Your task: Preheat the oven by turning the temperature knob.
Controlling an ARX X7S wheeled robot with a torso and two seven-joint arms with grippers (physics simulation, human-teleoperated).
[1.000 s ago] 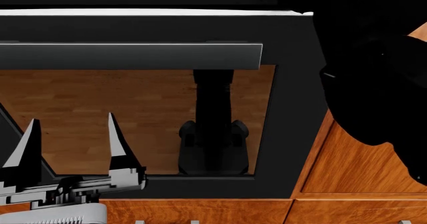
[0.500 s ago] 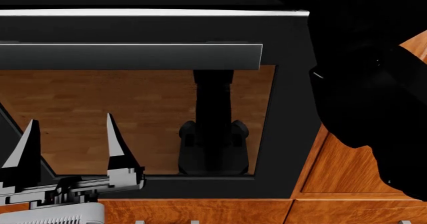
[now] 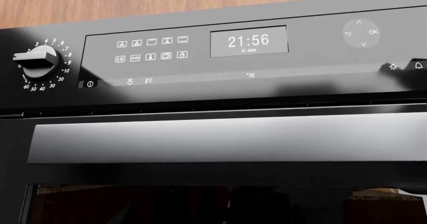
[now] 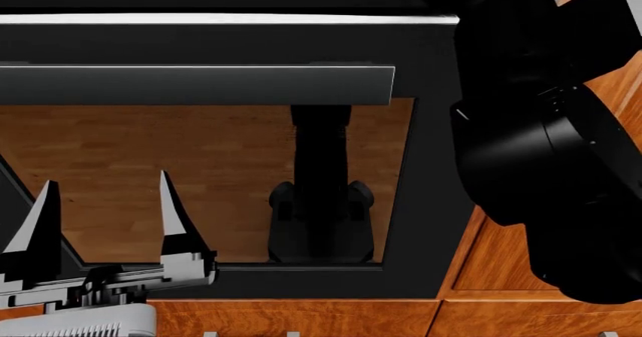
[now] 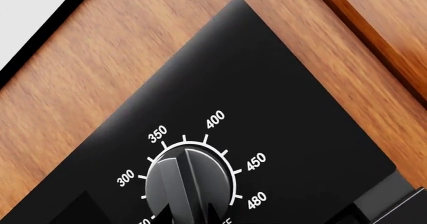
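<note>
Holding the left gripper spread wide and empty, low in front of the oven, its two pointed fingers standing upright before the dark glass window. Facing that black-framed appliance straight on in the head view, with the long grey bar handle crossing above the glass and reddish wooden cabinet fronts flanking the right side. Raising the bulky black right arm beside the oven's upper right corner, its gripper out of sight, so whether open or closed cannot be told. Looking up through the left wrist camera at the glossy control panel, showing a clock display reading 21:56 and a numbered dial at one end. Closing in through the right wrist camera on the temperature knob, ringed by marks from 300 to 480, its ridge angling toward 350.
</note>
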